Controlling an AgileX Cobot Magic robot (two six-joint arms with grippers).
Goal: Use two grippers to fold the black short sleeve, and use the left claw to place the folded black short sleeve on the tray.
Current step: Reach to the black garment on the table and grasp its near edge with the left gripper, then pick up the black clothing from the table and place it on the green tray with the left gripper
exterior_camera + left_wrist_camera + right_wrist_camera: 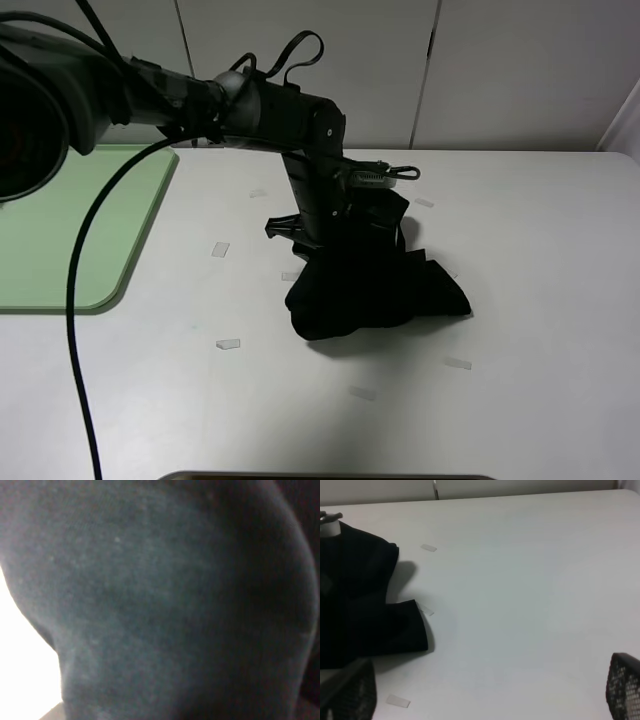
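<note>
The black short sleeve (375, 285) hangs bunched from my left gripper above the middle of the white table. My left arm reaches in from the left, and the left gripper (365, 200) is closed on the top of the shirt, holding it up, its fingertips hidden by the cloth. Dark fabric (165, 605) fills the left wrist view, and no fingers show there. The pale green tray (60, 230) sits at the far left, holding nothing. My right gripper (482, 695) stands open over bare table, well to the right of the shirt (355, 600). The right arm is outside the exterior high view.
Small pale tape scraps (220, 249) (228, 344) (458, 363) dot the table around the shirt. A thick black cable (80, 300) hangs down over the left part of the table. White wall panels stand behind the table's far edge.
</note>
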